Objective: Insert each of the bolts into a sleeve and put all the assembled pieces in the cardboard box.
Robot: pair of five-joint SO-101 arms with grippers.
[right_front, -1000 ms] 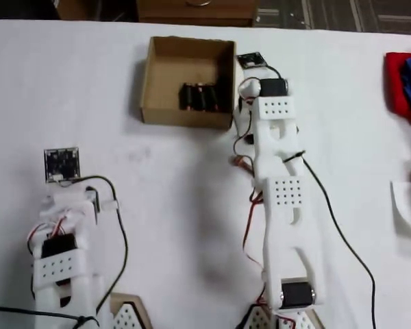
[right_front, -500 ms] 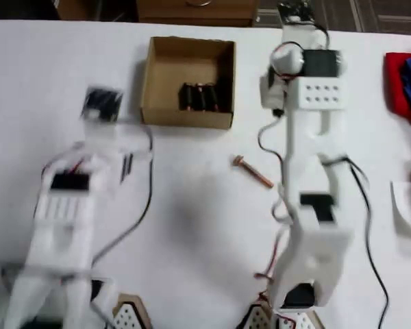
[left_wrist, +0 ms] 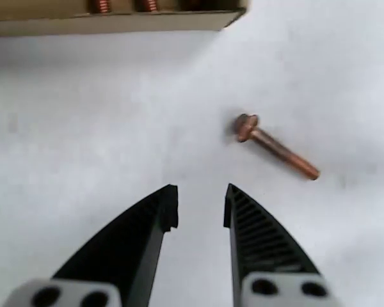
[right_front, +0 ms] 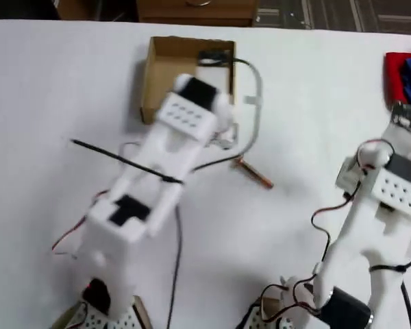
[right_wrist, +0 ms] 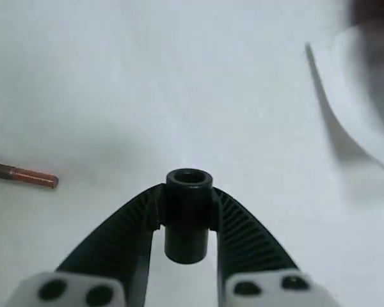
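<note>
A copper bolt (right_front: 253, 173) lies on the white table, just right of the cardboard box (right_front: 157, 75). My left arm stretches diagonally over the box's near right corner. My left gripper (left_wrist: 200, 204) is open and hovers short of the bolt (left_wrist: 275, 147), a little to one side of it. The box wall (left_wrist: 115, 24) lies beyond, with copper threads of assembled pieces (left_wrist: 102, 6) showing inside. My right gripper (right_wrist: 187, 211) is shut on an upright black sleeve (right_wrist: 188, 214), at the table's right side. The bolt's tip (right_wrist: 25, 174) shows far off.
A red cloth (right_front: 403, 75) lies at the right edge of the table. A white curved dish (right_wrist: 361, 109) sits close to the right gripper. Bare table stretches around the bolt and to the box's left.
The left arm has swung from the near left up to the box and bolt. The right arm left its place beside the box and went to the right, uncovering the bolt.
</note>
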